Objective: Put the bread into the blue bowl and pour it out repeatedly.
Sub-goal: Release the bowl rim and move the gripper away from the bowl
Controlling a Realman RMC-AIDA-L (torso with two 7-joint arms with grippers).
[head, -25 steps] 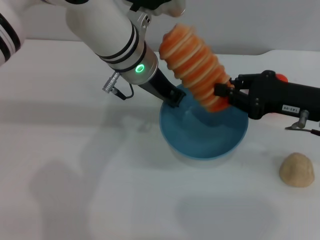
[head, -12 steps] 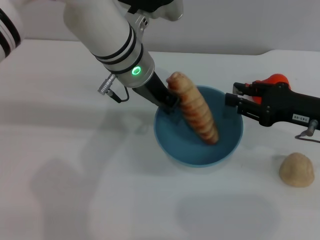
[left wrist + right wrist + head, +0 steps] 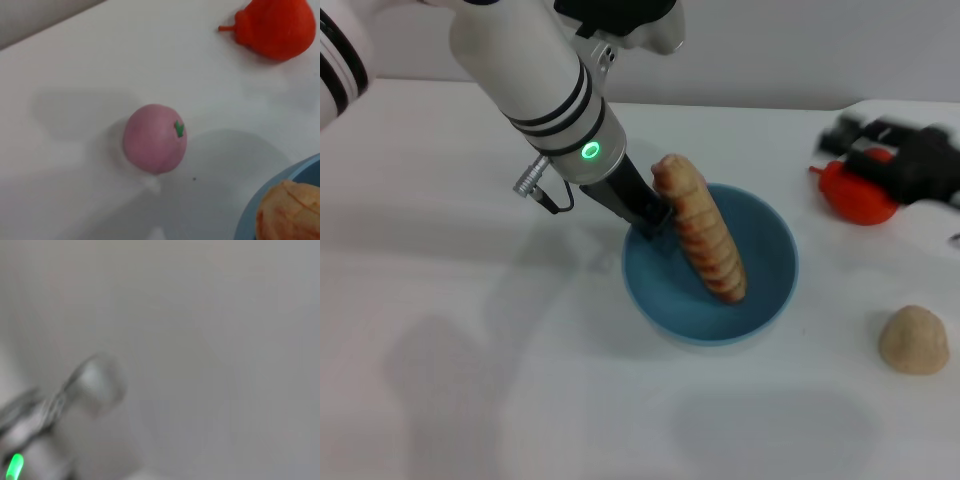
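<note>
We see the bread (image 3: 702,229) leaning inside the blue bowl (image 3: 775,288), whose rim our left gripper (image 3: 655,213) clamps, while our right gripper (image 3: 840,140) blurs beyond telling.

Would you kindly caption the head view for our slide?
Bread leaning in the blue bowl, left gripper at its rim.

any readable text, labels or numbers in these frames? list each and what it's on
None can be read.
Right end effector: motion-blurred at the table's right edge, near the red toy fruit; no lettering can be made out on it.
Left end effector: no print shows, only a lit green ring on the arm's wrist.
Bread, blue bowl, pink toy fruit: unmarked.
</note>
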